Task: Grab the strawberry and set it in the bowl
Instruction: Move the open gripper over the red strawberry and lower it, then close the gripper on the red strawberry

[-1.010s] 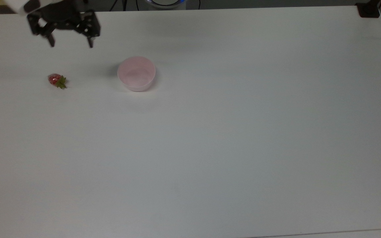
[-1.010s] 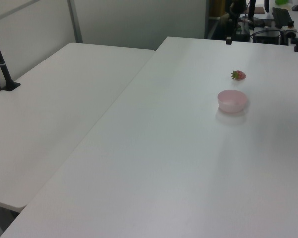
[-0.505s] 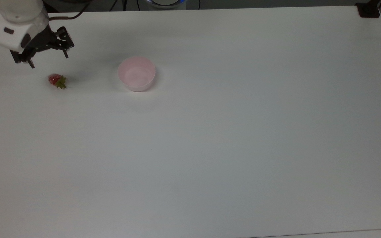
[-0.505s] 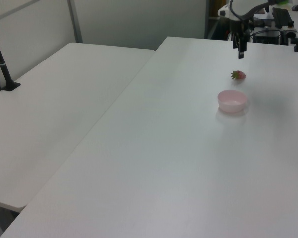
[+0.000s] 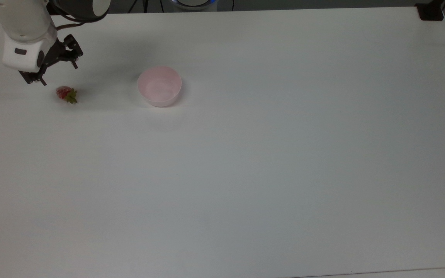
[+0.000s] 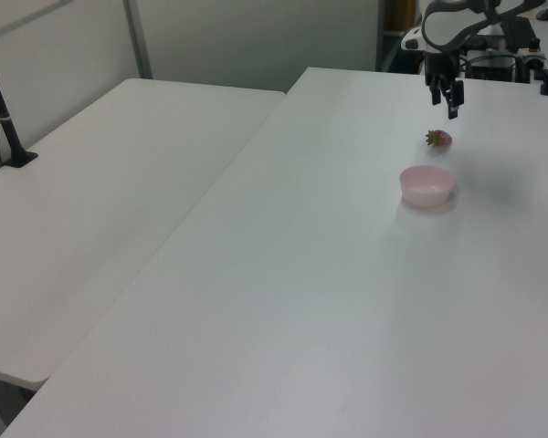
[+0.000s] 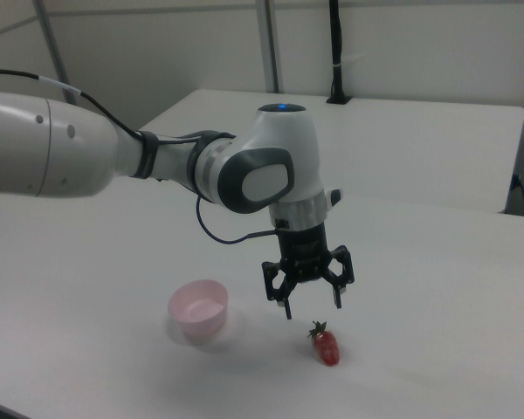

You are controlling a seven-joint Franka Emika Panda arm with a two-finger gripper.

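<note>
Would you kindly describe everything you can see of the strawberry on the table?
The strawberry is small, glossy and red with a green leafy top, and looks whole. It lies on its side on the white table; in the top view its leaves point to the lower right. Nothing but the table touches it. The open gripper hangs above it without contact, and the pale pink bowl stands apart from it, off to the top view's right.
</note>
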